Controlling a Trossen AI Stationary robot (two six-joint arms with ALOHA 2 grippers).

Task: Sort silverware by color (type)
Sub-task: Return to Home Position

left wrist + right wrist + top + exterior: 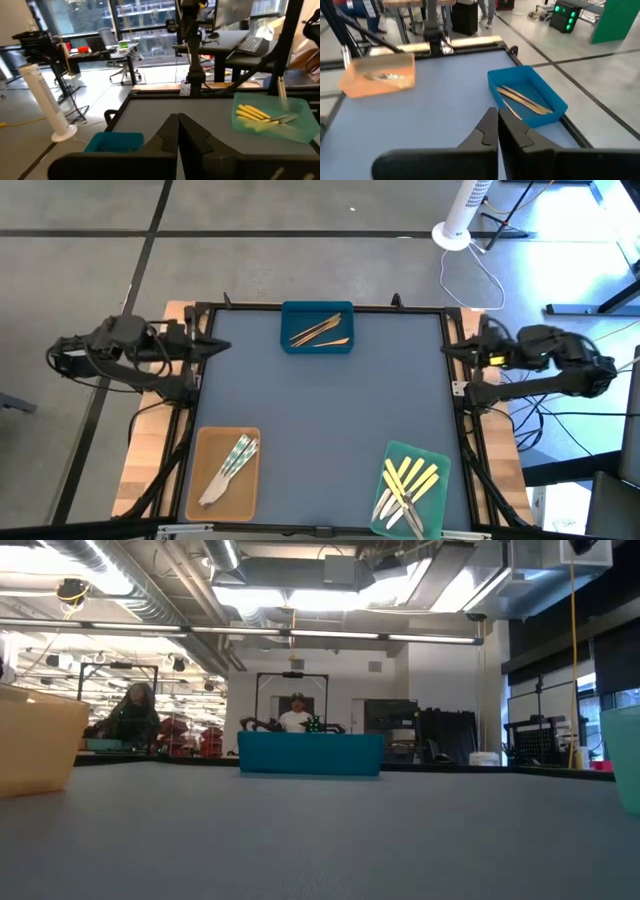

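Observation:
Wood-brown utensils point(320, 332) lie in the blue tray point(317, 347) at the table's far edge, also seen in the right wrist view as brown utensils point(525, 101). Silvery-white utensils point(230, 467) lie in the tan tray point(204, 442) near left. Pale yellow utensils point(410, 478) and some silvery ones point(392, 504) lie in the green tray point(436, 456) near right. My left gripper point(178, 120) is shut, moving high above the table's left edge. My right gripper point(497, 114) is shut, moving high above the right edge. Neither touches anything.
The grey-blue table top point(320, 420) lies bare between the three trays. A dark frame point(455, 380) runs round the table. In the low view people point(296, 716) stand in the room beyond the blue tray point(310, 753). A white fan point(462, 215) stands on the floor.

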